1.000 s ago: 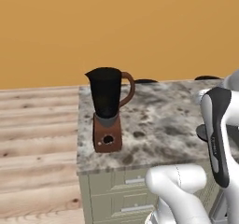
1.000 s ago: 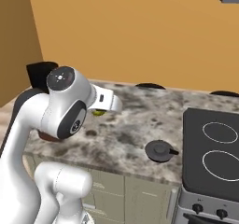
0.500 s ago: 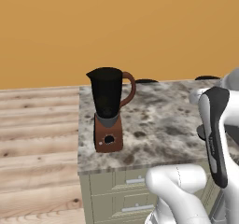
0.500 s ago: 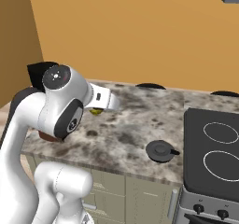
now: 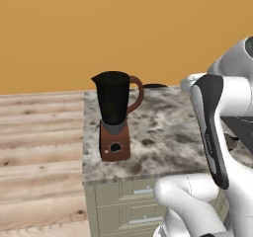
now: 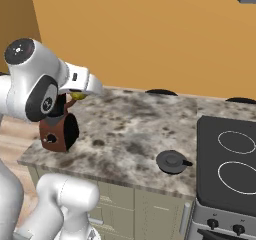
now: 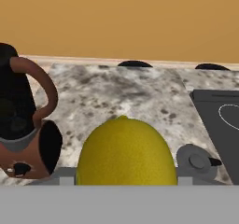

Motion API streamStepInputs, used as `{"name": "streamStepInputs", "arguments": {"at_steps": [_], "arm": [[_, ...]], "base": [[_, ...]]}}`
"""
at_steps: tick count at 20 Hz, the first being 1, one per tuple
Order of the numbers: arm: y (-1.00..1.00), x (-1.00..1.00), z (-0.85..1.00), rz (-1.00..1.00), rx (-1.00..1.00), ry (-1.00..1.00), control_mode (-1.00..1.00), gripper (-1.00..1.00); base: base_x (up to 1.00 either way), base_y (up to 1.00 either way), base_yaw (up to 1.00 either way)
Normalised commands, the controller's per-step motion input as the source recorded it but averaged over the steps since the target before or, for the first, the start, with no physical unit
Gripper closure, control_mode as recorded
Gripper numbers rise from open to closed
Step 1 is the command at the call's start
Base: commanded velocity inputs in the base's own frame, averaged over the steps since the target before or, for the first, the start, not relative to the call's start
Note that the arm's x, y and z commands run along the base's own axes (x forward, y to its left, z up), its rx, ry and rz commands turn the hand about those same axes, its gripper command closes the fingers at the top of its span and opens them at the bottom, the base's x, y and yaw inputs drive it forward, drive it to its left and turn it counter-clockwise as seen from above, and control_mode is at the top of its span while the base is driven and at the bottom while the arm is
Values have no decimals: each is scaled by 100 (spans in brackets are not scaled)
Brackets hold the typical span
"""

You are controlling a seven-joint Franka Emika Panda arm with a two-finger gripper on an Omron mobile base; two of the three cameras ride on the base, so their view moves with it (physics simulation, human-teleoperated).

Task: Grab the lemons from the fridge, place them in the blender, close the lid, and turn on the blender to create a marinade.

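Currently a smooth bright-yellow lemon [image 7: 126, 152] is seen held in the pincer [image 6: 76, 95], jaws spread wide round the fruit; in the hand view the lemon sits low and centre, w/ the finger tips themselves showing on either side of it. In the right base view a bit of yellow is glimpsed under the white hand, just right of the tall black tapered blender jar w/ curved brown handle and brown base [image 5: 115, 114].

The blender is stood upright on the speckled grey-brown stone worktop [image 5: 158, 132], near its left front corner, jar top uncovered. A round black knob is seen on the front of the base. In the hand view the blender is at the left edge, handle turned toward the lemon.

The small round dark-grey lid w/ raised centre knob [image 6: 171, 161] is laid flat on the worktop, well apart from the blender, to its right, close to the worktop's front edge and just beside the black glass cooktop [image 6: 228, 164]. White ring outlines are marked on the cooktop, w/ dark knobs on the front panel below.

Behind the blender an orange wall [image 5: 123, 28] is seen; to the blender's left, pale wood-plank floor [image 5: 39, 157]. Cream drawers w/ metal handles are set below the worktop.
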Motion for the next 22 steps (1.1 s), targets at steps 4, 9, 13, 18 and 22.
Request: {"name": "streamStepInputs", "arguments": {"at_steps": [4, 9, 13, 18, 22], "arm": [[96, 40, 3, 6, 0, -4, -100, 100], [90, 43, 0, 15, 1, 0, -100, 100], [88, 53, 4, 20, 3, 0, -100, 100], [37, 56, 29, 32, 3, -1, -100, 100], [42, 24, 2, 30, -5, 0, -100, 100]], "base": [[0, 0, 0], [0, 0, 0], [0, 0, 0], [0, 0, 0], [0, 0, 0]]}}
